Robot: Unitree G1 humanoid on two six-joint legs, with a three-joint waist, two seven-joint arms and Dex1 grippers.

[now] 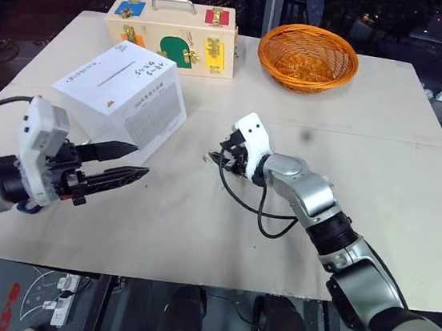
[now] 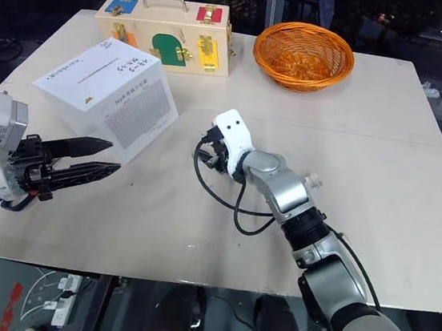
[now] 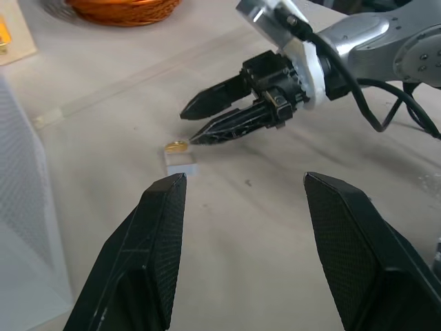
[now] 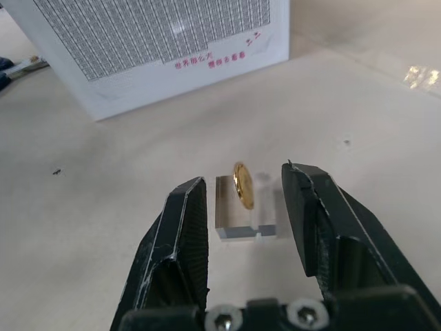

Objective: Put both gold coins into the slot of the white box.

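A small gold coin (image 4: 242, 185) stands on edge on a clear block (image 4: 244, 226), a short way to the right of the white box (image 1: 124, 97). My right gripper (image 4: 246, 176) is open, with one finger on each side of the coin and a gap to each. From the left wrist its lower fingertip sits right beside the coin (image 3: 177, 146). The box is tilted, and its slot (image 1: 115, 78) runs across the upper face. My left gripper (image 1: 141, 160) hangs open and empty near the box's front corner, pointing toward the coin.
A wooden case (image 1: 172, 37) with coloured latches and a handle stands behind the white box. An orange wicker basket (image 1: 307, 57) sits at the back middle. A black cable (image 1: 267, 220) hangs in a loop from my right wrist.
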